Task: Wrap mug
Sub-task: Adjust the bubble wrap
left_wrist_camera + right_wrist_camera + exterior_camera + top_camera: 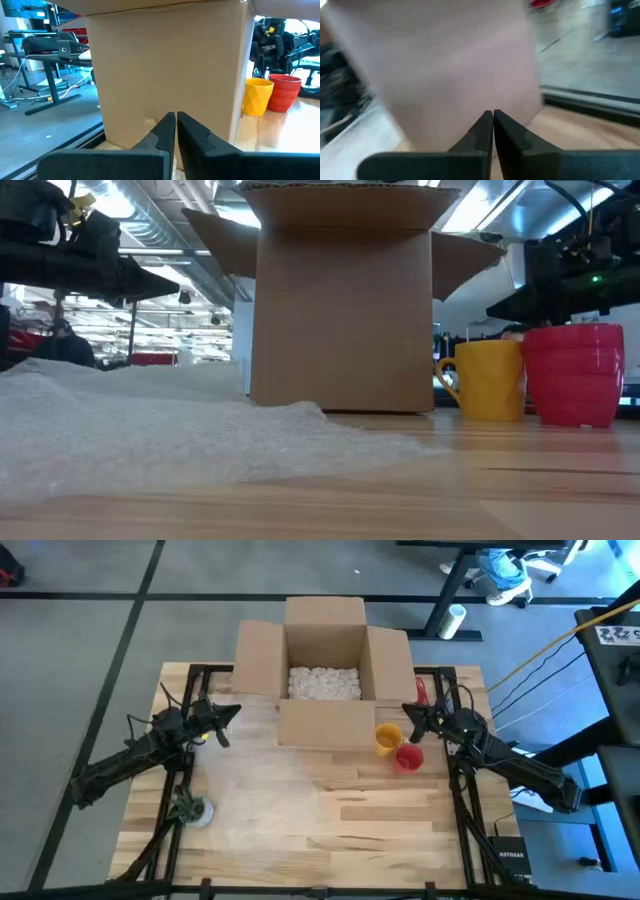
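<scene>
Bubble wrap [150, 420] edges faint, right-wrist view blurred.

Two mugs [397, 746] right of box [325, 725], wrap [255, 790] before it.

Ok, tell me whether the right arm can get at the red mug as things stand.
Probably yes. The right hand hangs just behind the red mug, fingers shut, with nothing between them. The yellow mug stands close beside it, so the hand has little room on that side.

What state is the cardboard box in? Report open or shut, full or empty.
Open. The cardboard box has its flaps spread outward in the high view, and white packing fill covers its bottom. How deep the fill goes cannot be told.
</scene>
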You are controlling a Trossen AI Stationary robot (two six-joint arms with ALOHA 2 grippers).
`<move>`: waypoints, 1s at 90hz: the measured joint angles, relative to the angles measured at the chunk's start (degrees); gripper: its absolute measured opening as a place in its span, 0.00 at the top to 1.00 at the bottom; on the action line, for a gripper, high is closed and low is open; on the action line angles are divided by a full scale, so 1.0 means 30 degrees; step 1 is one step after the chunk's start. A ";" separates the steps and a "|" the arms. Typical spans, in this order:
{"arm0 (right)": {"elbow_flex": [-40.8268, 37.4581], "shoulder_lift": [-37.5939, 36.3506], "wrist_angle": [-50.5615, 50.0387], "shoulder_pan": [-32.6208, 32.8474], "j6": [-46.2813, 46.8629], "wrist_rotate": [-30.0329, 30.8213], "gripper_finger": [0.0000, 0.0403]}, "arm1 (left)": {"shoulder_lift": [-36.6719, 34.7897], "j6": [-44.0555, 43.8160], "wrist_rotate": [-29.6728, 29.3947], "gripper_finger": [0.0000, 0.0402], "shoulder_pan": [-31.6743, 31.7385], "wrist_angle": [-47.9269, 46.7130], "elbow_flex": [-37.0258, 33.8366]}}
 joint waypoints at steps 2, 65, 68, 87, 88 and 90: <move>0.0030 0.0000 -0.0056 0.0000 -0.0059 -0.0469 1.00 | 0.0007 0.0000 0.0000 1.00 0.0000 0.0002 0.0000; 1.4831 1.9086 -0.8248 0.4857 -0.3968 -0.0010 1.00 | 0.0007 0.0000 0.0000 1.00 0.0000 0.0000 -0.0005; 1.5306 1.9600 -0.8396 0.5547 -0.3955 0.0716 1.00 | 0.0007 0.0000 0.0005 1.00 0.0000 0.0000 -0.0007; 1.6119 1.8974 -1.0032 0.7646 -0.2056 0.5120 1.00 | 0.0007 0.0000 0.0000 1.00 0.0000 0.0001 -0.0005; 1.6117 1.8805 -1.0225 0.7643 -0.1947 0.5197 1.00 | 0.0007 0.0000 0.0000 1.00 0.0000 0.0004 -0.0007; 1.6114 1.8438 -1.0593 0.7637 -0.1678 0.5320 1.00 | 0.0007 0.0000 0.0000 1.00 0.0000 0.0000 -0.0005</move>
